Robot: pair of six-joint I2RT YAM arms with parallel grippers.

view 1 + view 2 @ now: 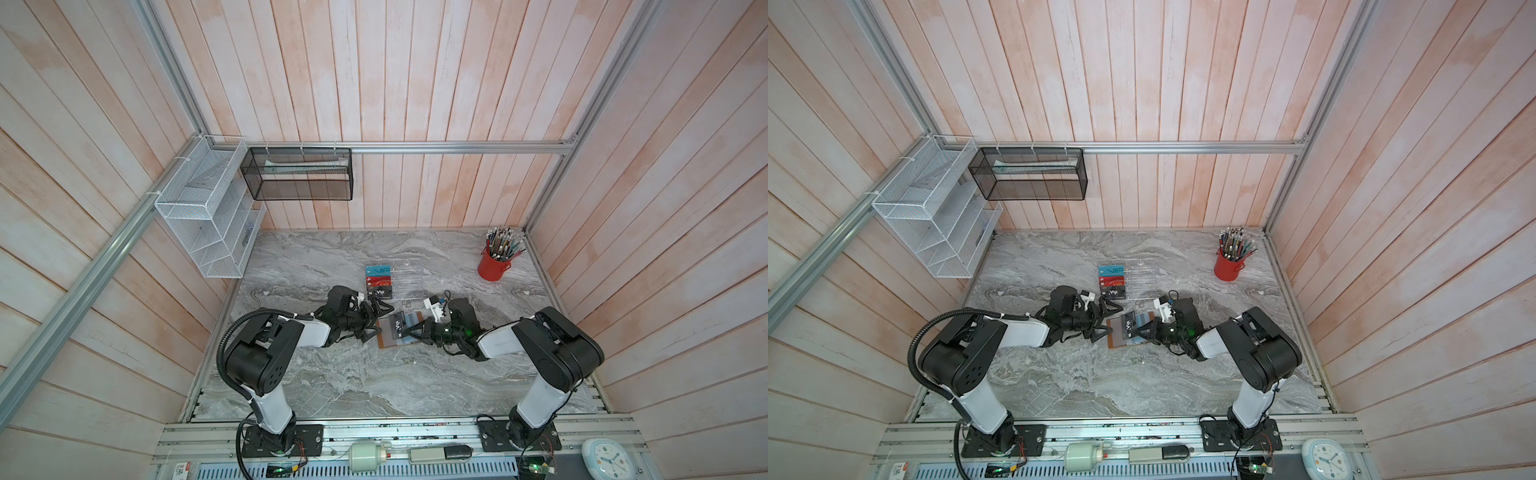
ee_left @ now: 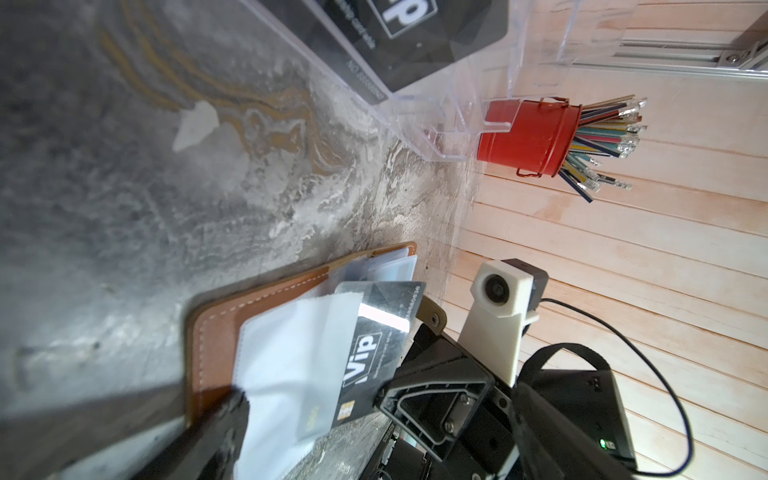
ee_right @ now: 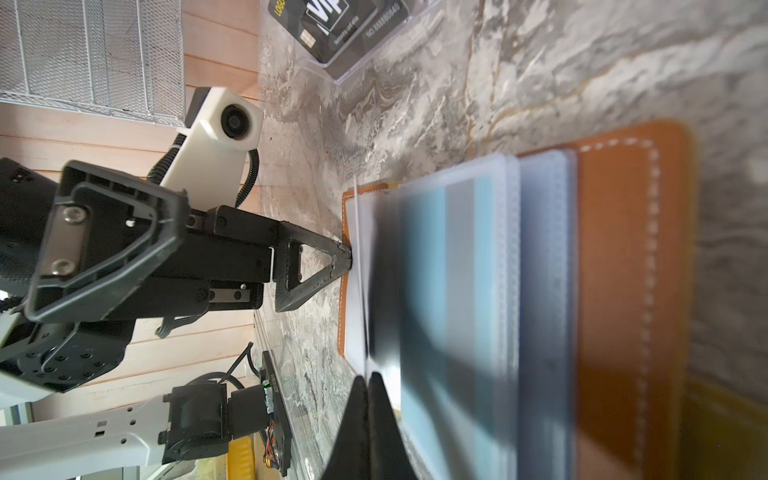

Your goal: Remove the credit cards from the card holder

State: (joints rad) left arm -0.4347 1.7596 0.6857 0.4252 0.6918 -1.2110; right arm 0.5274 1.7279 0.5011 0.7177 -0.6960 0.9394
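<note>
card holder (image 1: 384, 337): open flat, middle of worktop (image 1: 332, 374). black card (image 1: 397, 326): partly out of a clear sleeve, pinched by right jaws, closed on its edge. left jaws: wide, one tip at holder's left edge. rack (image 1: 407, 278): just beyond, toward far edge, bearing three cards (image 1: 379, 281).

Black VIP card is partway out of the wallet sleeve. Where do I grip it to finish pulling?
Pinch the black card by its bare chip end, which sticks out of the clear sleeve toward the right gripper; come in low from that side. That gripper looks shut on that end.
</note>
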